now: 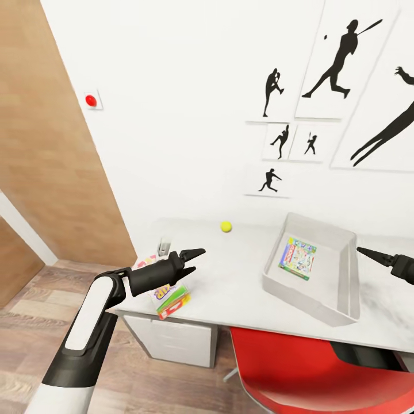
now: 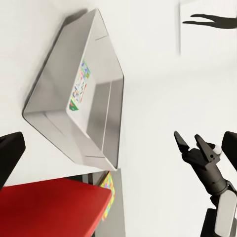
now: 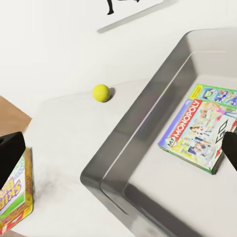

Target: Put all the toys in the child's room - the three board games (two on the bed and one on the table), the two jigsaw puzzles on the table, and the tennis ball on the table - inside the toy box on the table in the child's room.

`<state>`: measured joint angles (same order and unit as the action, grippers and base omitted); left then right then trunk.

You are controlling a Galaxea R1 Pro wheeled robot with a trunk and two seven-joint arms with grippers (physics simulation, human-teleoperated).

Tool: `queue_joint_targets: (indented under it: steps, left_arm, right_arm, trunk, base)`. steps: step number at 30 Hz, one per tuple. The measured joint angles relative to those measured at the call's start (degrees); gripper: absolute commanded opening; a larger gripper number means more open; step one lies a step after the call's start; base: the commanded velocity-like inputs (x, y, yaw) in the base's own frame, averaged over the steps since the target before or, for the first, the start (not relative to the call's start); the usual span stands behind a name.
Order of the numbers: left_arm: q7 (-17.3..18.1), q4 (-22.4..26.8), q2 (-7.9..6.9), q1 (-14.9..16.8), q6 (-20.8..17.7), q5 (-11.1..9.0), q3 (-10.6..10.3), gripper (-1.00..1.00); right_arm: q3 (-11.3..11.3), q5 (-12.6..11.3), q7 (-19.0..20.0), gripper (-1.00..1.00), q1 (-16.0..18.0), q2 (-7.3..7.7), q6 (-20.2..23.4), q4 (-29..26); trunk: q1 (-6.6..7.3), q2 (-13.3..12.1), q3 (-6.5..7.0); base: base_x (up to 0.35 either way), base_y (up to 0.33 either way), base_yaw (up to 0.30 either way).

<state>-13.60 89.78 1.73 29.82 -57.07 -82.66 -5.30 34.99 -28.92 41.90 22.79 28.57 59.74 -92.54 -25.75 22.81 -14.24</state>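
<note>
Toy box (image 1: 336, 276) sits between both grippers.

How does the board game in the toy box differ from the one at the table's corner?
The Monopoly game lies flat inside the toy box; the yellow game sits at the table's near left corner, outside the box, overhanging the edge. The Monopoly game's cover is mostly blue, white and green; the yellow game has big letters and a red side. The left gripper hovers above the yellow game. Both are flat printed boxes.
</note>
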Motion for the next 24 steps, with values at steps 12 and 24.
queue_joint_targets:
  steps: [12,24]
  left_arm:
    - [0.0,0.0,0.00,0.0,0.0,0.0,0.0,1.00]
    - [-0.1,0.0,0.00,0.0,0.0,0.0,0.0,1.00]
  right_arm:
    - [-0.7,0.1,-0.4,1.00,0.2,-0.06,0.0,0.0]
    - [-3.2,0.2,-0.6,1.00,0.5,-0.11,0.0,0.0]
  trunk:
    - [0.00,0.0,0.85]
    - [0.00,0.0,1.57]
  base:
    - [0.000,0.000,0.214]
    - [0.000,0.000,0.225]
